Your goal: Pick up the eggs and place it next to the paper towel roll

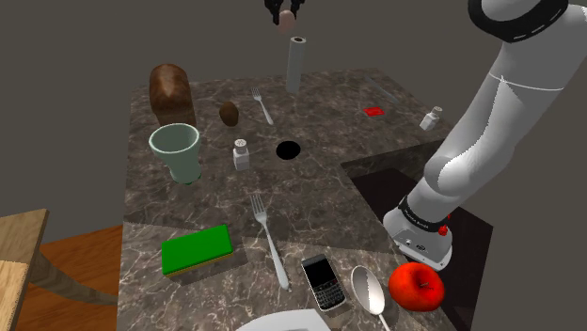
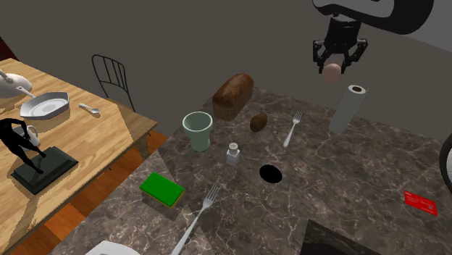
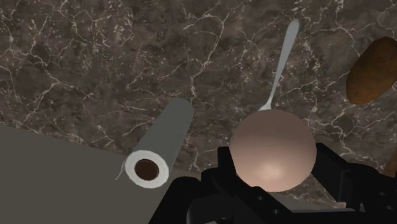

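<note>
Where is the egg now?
In the shoulder view the egg is clasped in the gripper, in the air above the paper towel roll at the far edge of the counter.

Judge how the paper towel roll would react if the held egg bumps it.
The paper towel roll stands upright, tall and narrow, so it would probably tip easily. Its hollow core suggests it is light. Once down, its round shape would likely roll.

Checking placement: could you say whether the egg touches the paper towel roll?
Apart: the second exterior view shows the egg held clear above the roll.
</note>
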Controlling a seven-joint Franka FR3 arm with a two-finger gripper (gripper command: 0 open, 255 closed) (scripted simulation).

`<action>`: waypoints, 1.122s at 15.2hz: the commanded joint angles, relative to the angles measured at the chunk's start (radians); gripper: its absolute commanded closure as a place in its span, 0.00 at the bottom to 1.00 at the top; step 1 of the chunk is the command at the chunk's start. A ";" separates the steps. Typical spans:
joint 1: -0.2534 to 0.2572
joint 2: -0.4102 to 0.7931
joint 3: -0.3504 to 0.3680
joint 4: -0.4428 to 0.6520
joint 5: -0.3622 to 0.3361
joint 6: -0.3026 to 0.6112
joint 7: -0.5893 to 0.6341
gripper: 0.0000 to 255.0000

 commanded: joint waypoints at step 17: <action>-0.027 -0.021 -0.015 -0.255 0.003 0.237 0.008 1.00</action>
